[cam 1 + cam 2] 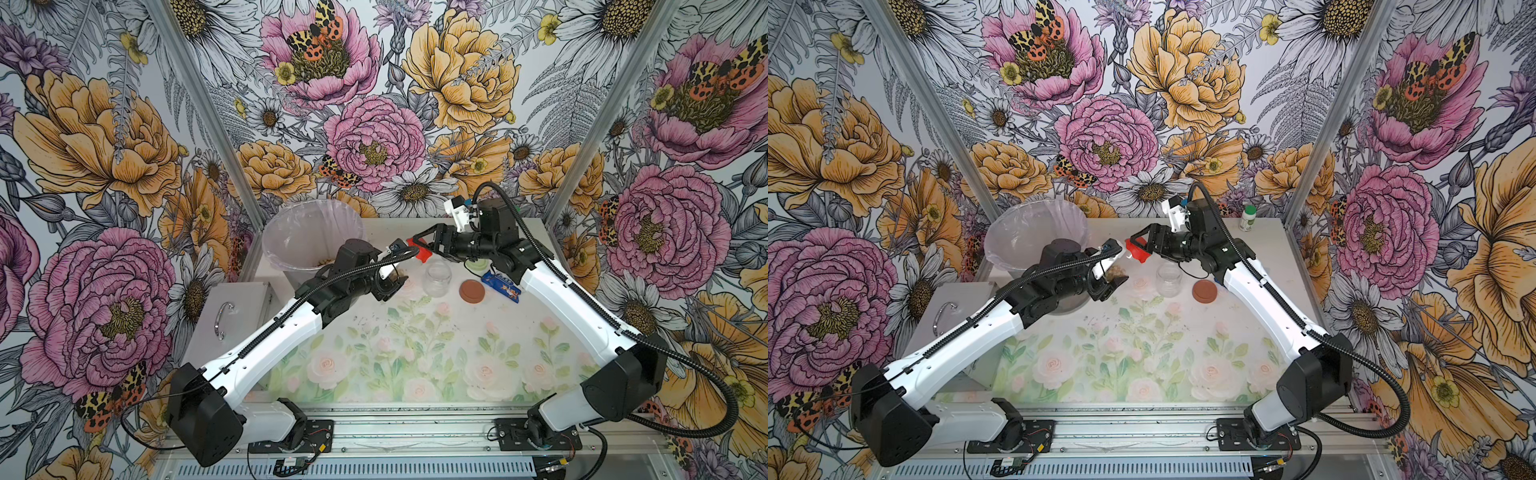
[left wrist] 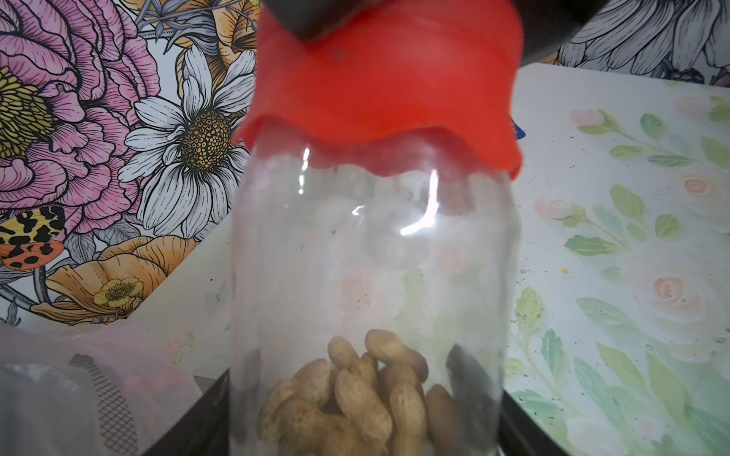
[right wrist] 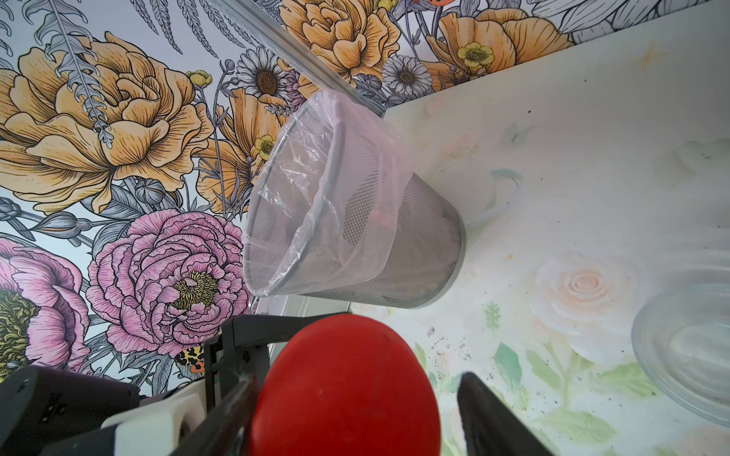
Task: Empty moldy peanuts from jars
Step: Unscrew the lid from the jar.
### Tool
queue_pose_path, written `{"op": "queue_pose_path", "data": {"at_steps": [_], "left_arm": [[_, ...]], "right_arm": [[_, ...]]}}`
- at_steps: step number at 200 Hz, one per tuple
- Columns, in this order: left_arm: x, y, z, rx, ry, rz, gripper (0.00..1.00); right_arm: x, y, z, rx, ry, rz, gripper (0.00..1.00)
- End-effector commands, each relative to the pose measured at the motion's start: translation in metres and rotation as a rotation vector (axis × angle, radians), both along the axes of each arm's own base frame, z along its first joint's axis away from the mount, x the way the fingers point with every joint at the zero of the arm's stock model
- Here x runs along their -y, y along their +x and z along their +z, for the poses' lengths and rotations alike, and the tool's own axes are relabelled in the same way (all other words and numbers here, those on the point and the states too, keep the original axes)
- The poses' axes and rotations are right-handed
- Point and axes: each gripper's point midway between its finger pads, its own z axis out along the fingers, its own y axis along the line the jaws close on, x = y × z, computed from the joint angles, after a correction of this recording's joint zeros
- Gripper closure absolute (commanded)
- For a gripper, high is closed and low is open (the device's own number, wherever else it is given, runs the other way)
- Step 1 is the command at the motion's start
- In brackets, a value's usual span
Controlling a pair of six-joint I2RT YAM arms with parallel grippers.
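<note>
My left gripper (image 1: 390, 282) (image 2: 357, 379) is shut on a clear jar (image 2: 375, 256) (image 1: 1119, 272), held tilted above the table beside the bin. Moldy peanuts (image 2: 355, 395) lie piled at its bottom end. Its red lid (image 1: 417, 249) (image 1: 1136, 250) (image 3: 347, 387) is still on. My right gripper (image 1: 415, 245) (image 3: 355, 395) straddles that lid, open: one finger touches the lid's side and the other finger (image 3: 486, 410) stands off it with a gap. A second jar (image 1: 437, 276) (image 1: 1169, 279) stands empty and lidless on the table, with its brown lid (image 1: 472, 291) beside it.
A mesh bin with a plastic liner (image 1: 307, 237) (image 3: 355, 221) stands at the back left, with some peanuts (image 1: 322, 261) inside. A light green lid (image 1: 478, 264) and a blue packet (image 1: 502, 286) lie under my right arm. A white bottle (image 1: 1248, 218) stands at the back right. A metal box (image 1: 232, 307) sits at the left.
</note>
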Motion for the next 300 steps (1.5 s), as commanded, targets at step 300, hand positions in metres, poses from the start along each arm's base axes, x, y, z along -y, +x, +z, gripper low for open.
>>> {"op": "queue_pose_path", "data": {"at_steps": [300], "left_arm": [[-0.002, -0.025, 0.015, -0.152, -0.192, -0.217, 0.83]], "right_arm": [[-0.006, -0.08, 0.049, 0.587, 0.18, 0.746, 0.5]]}}
